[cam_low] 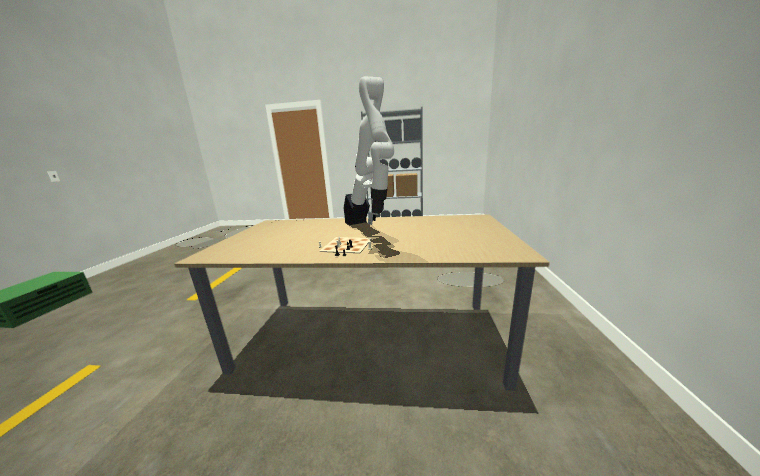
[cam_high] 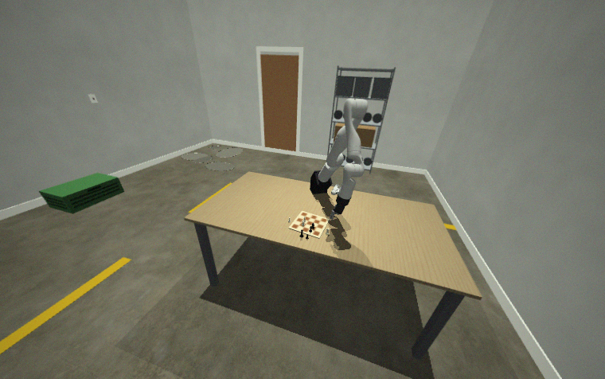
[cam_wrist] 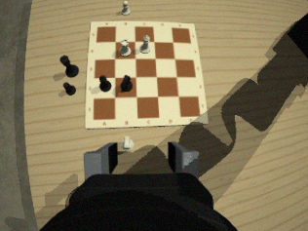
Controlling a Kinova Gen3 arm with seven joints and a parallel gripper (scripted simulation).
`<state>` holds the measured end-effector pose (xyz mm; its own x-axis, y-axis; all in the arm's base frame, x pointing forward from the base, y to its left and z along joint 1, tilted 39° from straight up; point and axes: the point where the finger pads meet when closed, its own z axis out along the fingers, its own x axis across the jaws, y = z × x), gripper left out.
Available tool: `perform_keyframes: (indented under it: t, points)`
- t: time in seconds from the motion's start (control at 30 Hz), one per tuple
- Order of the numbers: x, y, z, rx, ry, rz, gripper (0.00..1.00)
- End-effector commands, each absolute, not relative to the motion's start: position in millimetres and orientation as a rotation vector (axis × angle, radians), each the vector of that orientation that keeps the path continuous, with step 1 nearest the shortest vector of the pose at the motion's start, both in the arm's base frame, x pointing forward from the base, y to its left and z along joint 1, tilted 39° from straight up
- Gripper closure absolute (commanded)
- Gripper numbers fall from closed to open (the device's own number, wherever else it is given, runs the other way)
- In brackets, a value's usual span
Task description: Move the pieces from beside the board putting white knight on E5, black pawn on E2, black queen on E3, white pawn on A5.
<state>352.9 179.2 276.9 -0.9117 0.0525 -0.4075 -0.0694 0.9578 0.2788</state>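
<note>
The board (cam_high: 323, 222) (cam_wrist: 168, 68) lies on the table. The white knight (cam_high: 327, 232) (cam_low: 369, 245) (cam_wrist: 128, 142) stands off the board by the row 1 edge, below column B in the wrist view. The black queen (cam_high: 302, 233) (cam_low: 336, 251) (cam_wrist: 69, 66) and black pawn (cam_high: 306, 236) (cam_low: 344, 252) (cam_wrist: 69, 89) stand off the column A side. The white pawn (cam_high: 289, 219) (cam_low: 320, 245) (cam_wrist: 126, 8) stands beyond row 5. My gripper (cam_high: 331, 216) (cam_low: 370, 221) (cam_wrist: 142, 153) is open and empty, above the table near the row 1 side. The knight shows just beyond the left finger.
A white crowned piece (cam_wrist: 125, 48) is on B4 and another white piece (cam_wrist: 145, 45) on C4. Black pieces are on A2 (cam_wrist: 105, 84) and B2 (cam_wrist: 127, 84). The arm's shadow crosses the table (cam_wrist: 253, 160) and the board's E1 corner.
</note>
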Motion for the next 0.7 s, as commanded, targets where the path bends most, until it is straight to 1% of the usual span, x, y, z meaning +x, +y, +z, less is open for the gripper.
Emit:
perform_keyframes:
  t: [0.0,0.67]
  points:
    - [352.9,179.1,278.1,-0.011,2.686,0.408,0.0]
    - [357.7,171.8,281.0,-0.008,2.649,0.497,0.0]
